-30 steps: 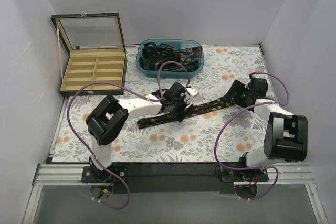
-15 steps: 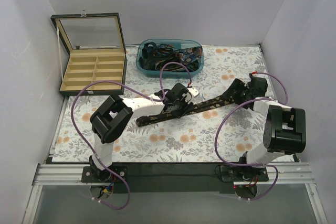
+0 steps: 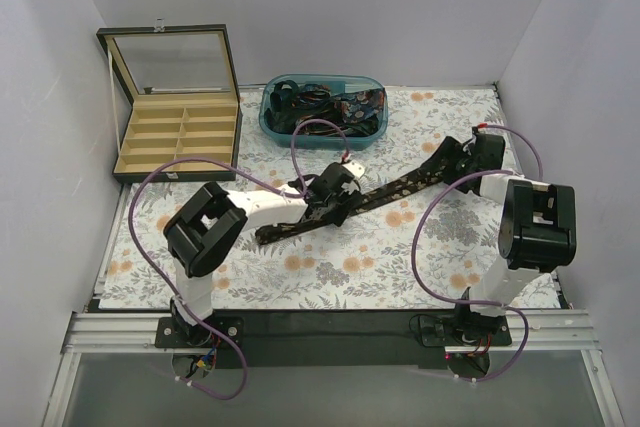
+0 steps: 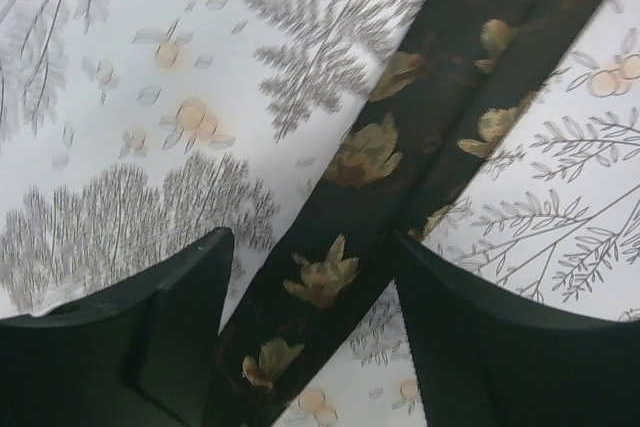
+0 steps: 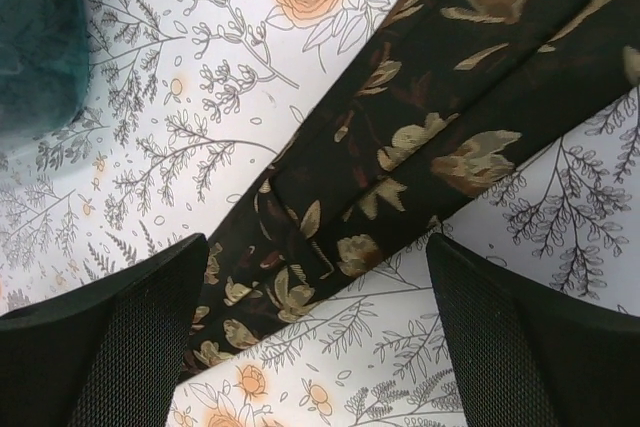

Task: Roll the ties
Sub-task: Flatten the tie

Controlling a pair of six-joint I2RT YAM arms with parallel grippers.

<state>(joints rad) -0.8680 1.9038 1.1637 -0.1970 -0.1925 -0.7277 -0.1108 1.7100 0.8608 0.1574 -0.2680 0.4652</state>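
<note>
While tie [image 3: 400,187] lies flat, diagonal across floral desk [image 3: 330,277], left jaws straddle its middle, apart; right jaws apart over far end. Rolling not begun; next, likely pinch one end.

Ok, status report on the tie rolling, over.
Left gripper open, straddling the tie mid-length. Right gripper open over its wider stretch. Tie stretched out on the floral mat, not yet rolled. Blue bin behind, apart from it.
</note>
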